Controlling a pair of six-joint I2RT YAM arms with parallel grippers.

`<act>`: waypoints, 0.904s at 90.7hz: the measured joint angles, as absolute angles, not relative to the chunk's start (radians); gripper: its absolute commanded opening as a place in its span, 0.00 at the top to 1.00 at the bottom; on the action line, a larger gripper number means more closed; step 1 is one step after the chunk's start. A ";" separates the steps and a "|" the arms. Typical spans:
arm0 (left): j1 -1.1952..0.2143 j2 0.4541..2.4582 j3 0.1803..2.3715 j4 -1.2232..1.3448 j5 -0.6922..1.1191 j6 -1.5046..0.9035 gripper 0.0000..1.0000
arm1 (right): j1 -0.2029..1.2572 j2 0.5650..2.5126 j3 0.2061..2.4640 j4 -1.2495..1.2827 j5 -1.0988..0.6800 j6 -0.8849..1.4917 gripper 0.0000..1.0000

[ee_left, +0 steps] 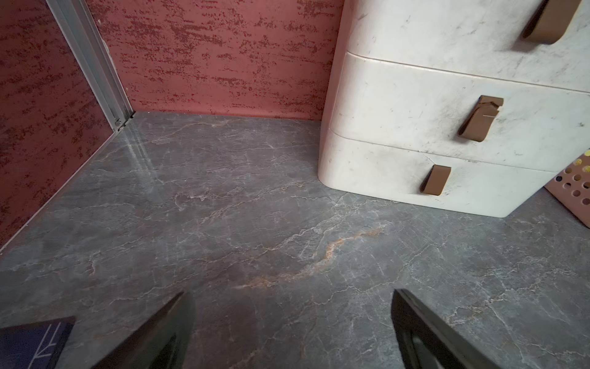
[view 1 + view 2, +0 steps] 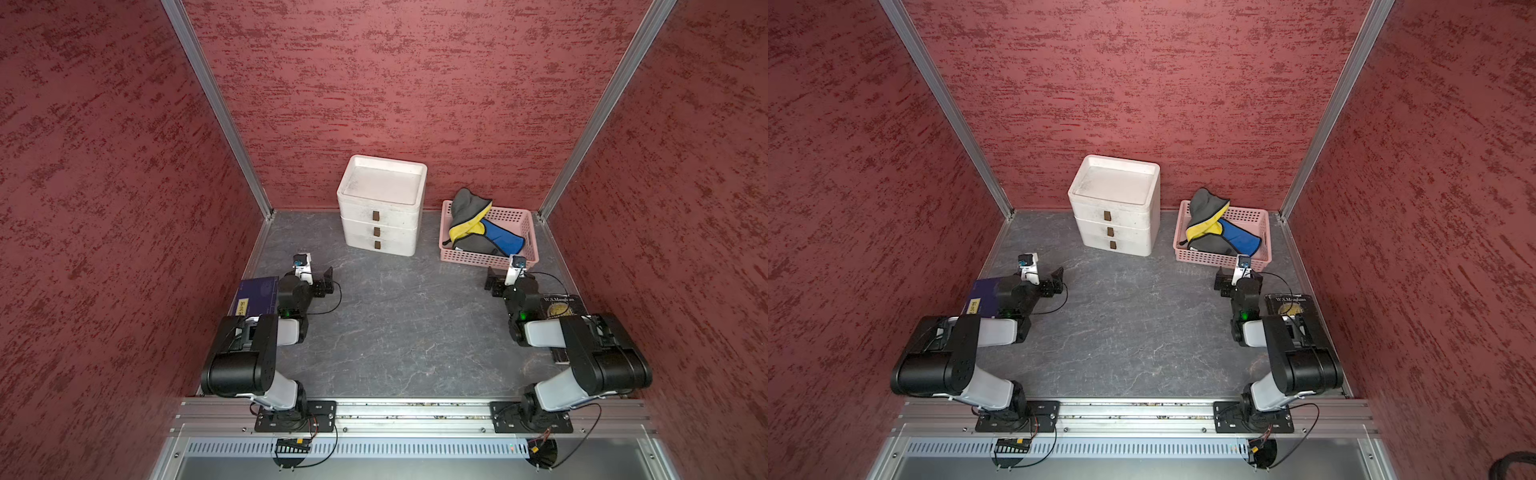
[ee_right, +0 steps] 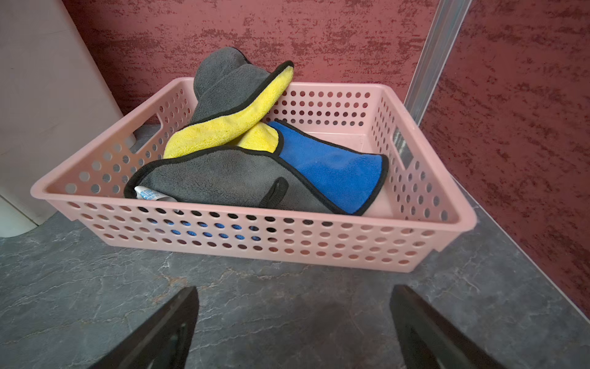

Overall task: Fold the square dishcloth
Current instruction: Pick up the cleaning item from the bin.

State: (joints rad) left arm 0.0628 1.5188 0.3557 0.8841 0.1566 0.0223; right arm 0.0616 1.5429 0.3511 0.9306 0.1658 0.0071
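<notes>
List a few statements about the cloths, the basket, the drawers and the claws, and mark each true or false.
1. The blue-lined cloth and the yellow-lined cloth lie in the pink basket. True.
2. The right claw grips a cloth. False: it is open and empty, short of the basket.
3. The left claw is open over bare table. True.
4. The white drawer unit has one drawer pulled out. False: all three are shut.

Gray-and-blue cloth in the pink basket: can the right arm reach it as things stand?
Probably yes. The right gripper is open and faces the basket; the cloth lies exposed inside, so only the low front wall needs clearing.
</notes>
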 measured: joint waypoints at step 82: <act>0.086 1.358 0.604 0.468 0.245 0.039 0.00 | 0.136 1.264 0.493 0.546 0.279 0.049 0.01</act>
